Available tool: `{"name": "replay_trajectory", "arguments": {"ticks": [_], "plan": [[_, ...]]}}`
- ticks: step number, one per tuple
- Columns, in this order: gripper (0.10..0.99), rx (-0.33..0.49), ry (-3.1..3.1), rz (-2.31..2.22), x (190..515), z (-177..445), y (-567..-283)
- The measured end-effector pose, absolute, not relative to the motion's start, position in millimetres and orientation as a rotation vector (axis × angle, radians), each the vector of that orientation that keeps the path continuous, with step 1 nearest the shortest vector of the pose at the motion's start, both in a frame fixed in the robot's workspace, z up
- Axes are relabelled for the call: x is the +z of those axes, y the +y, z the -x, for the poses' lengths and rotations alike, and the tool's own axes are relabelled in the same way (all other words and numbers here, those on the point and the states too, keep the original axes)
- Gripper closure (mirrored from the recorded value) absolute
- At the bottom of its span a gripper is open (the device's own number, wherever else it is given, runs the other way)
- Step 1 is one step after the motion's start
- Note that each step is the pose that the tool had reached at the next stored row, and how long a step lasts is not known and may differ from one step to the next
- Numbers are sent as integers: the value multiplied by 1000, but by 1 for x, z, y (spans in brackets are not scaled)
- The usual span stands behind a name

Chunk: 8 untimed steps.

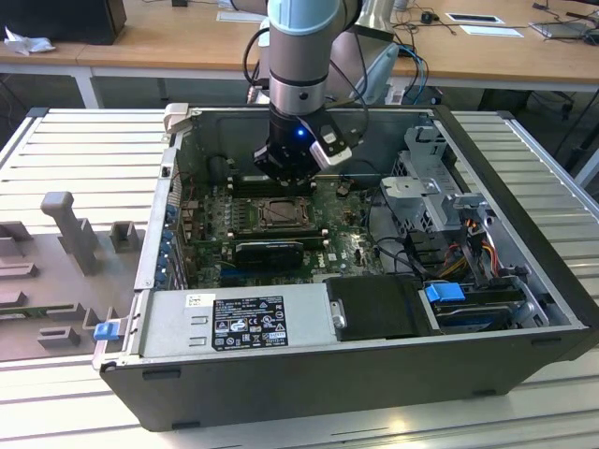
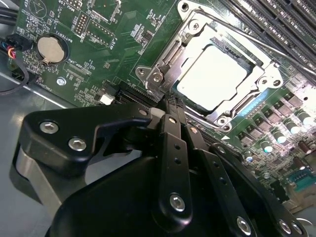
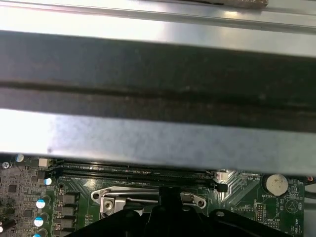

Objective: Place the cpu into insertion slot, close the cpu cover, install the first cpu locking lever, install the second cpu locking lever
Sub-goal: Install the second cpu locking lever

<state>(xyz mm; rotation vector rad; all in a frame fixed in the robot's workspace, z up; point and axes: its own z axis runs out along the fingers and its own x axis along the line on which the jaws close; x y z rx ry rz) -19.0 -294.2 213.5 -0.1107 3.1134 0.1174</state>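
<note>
The gripper [image 2: 170, 106] is shown with its fingers pressed together and nothing held, its tip poised at the edge of the insertion slot [image 2: 217, 74] on the green motherboard [image 2: 98, 54]. Within the slot the cpu [image 2: 212, 76] is seen seated, its pale metal top exposed through the window of the cpu cover [image 2: 261, 64], which is judged to be lowered over it. Placement and cover closure thus appear done; whether either locking lever [image 2: 165, 61] is latched cannot be told. In the exterior view, the arm is seen lowered into the open computer case [image 1: 524, 309], at the far edge of the socket [image 1: 278, 213].
</note>
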Motion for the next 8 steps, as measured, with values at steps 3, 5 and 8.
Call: {"name": "replay_trajectory", "arguments": {"ticks": [3,5,8], "plan": [[980,117,3113,111,213,19,-295],[980,118,3113,111,213,19,-296],[980,117,3113,111,215,19,-296]]}}
